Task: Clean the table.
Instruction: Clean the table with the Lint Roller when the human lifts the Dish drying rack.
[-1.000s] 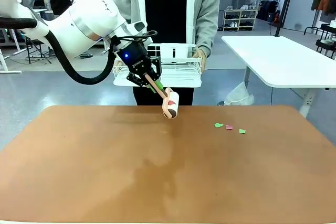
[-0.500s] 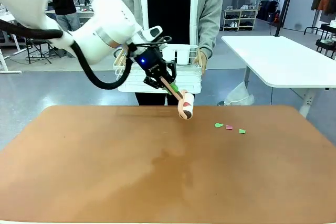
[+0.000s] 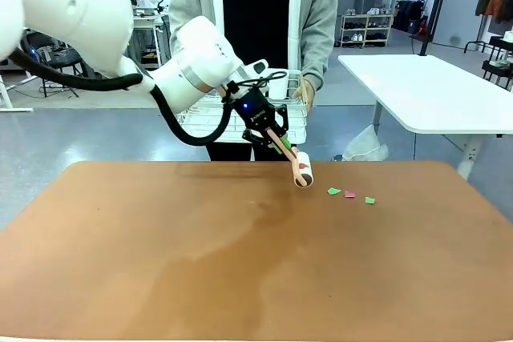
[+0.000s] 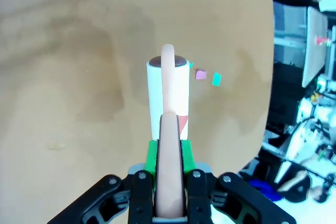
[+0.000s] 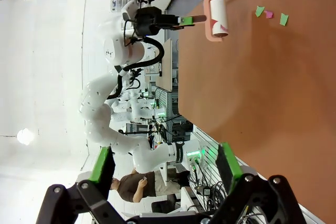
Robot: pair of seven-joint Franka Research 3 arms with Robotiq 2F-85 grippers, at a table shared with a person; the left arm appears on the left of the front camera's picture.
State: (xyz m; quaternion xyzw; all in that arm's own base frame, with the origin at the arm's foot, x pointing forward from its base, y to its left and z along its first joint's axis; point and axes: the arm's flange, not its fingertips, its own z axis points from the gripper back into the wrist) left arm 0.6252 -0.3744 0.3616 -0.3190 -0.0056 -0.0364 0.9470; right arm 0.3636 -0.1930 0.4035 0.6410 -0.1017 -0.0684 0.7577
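The left hand (image 3: 272, 135) is clamped shut on the pinkish handle of a lint roller (image 3: 302, 171), whose white drum sits low over the far part of the reddish-brown surface (image 3: 240, 270). Three paper scraps (image 3: 349, 194) lie just beside the drum, toward the robot's right. It seems best to set the drum flat first, then roll it across them with light, even pressure so they stick rather than skid.
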